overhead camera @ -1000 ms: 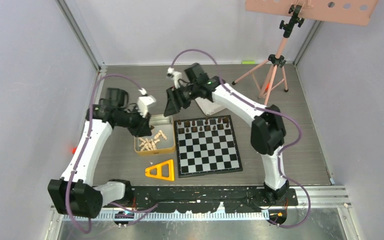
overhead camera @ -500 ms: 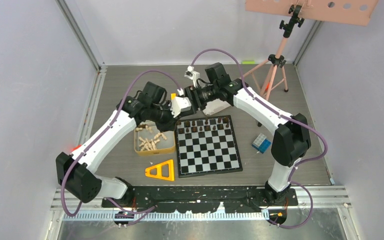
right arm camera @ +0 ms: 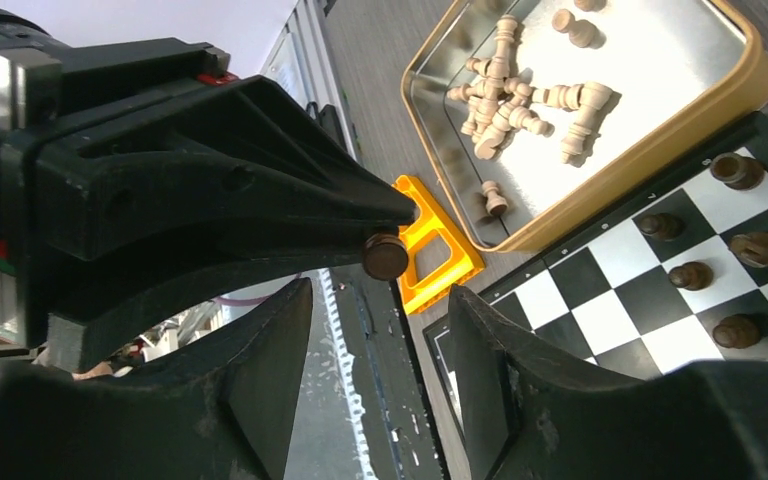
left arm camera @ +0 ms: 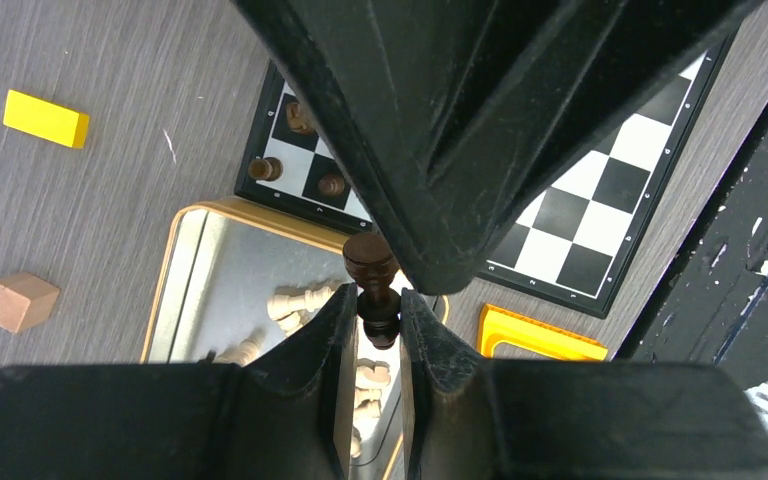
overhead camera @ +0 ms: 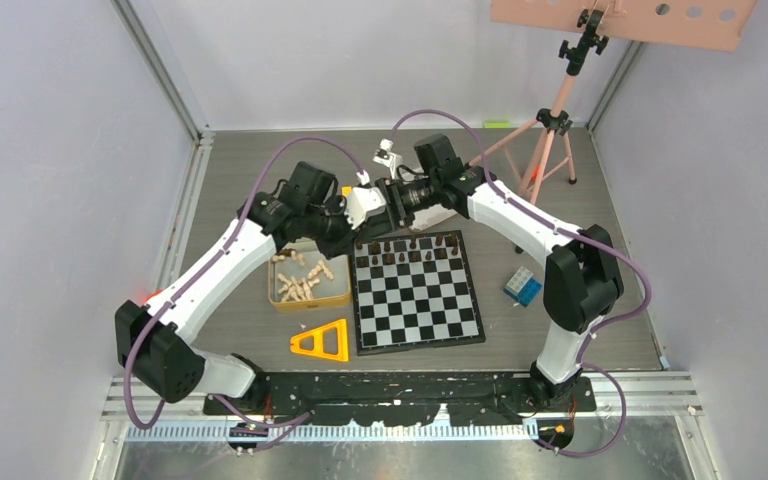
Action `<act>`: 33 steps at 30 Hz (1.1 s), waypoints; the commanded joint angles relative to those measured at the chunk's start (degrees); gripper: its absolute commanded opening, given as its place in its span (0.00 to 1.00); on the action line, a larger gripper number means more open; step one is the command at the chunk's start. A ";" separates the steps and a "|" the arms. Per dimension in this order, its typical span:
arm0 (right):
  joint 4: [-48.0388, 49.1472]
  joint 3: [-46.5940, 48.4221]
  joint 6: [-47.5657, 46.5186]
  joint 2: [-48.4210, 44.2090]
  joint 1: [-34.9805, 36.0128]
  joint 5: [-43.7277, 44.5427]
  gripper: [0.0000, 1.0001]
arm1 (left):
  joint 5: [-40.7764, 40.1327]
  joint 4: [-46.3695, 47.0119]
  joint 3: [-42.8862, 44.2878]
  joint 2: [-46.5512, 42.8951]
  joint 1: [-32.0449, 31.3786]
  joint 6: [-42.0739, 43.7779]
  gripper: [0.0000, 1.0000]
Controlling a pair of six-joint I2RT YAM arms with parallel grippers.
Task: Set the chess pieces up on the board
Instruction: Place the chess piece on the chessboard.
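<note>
The dark brown wooden chess piece (left arm camera: pixel 373 262) sits clamped in my left pincer (left arm camera: pixel 375 308) just off the far-left corner of the black-and-white checked board (overhead camera: pixel 420 300), so my right pincer (right arm camera: pixel 380 300), jaws apart, should centre on its base before closing.

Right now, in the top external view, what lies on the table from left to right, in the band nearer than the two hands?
gold tin → chessboard → blue block. The orange triangle overlaps the tin, so it is left out.

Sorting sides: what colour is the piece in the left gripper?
Dark brown; the piece shows best in the left wrist view.
</note>
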 commanded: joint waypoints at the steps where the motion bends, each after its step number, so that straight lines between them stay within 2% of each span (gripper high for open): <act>1: 5.89 -0.01 3.49 -1.00 -0.04 -2.94 0.58 | -0.29 2.63 1.90 0.29 -0.35 -0.67 0.00; 13: 7.73 0.49 5.51 2.49 0.41 -3.82 0.49 | -0.23 2.89 1.83 0.75 -0.77 -0.93 0.00; 22: 7.58 0.41 5.16 3.85 1.12 -3.92 0.47 | -0.14 3.16 1.52 0.84 -0.79 -1.07 0.00; 25: 7.75 0.56 5.27 4.06 1.42 -4.19 0.42 | -0.21 3.37 1.61 1.02 -0.79 -1.35 0.00; 27: 8.22 0.65 5.66 4.27 1.53 -4.60 0.35 | -0.28 3.42 1.62 1.19 -0.80 -1.46 0.01; 30: 8.63 0.63 6.07 4.16 1.34 -4.72 0.19 | -0.51 3.49 1.46 0.96 -0.74 -1.59 0.08; 33: 8.61 0.49 6.50 3.30 0.45 -4.25 0.09 | -0.98 4.13 0.76 0.04 -0.71 -1.21 0.28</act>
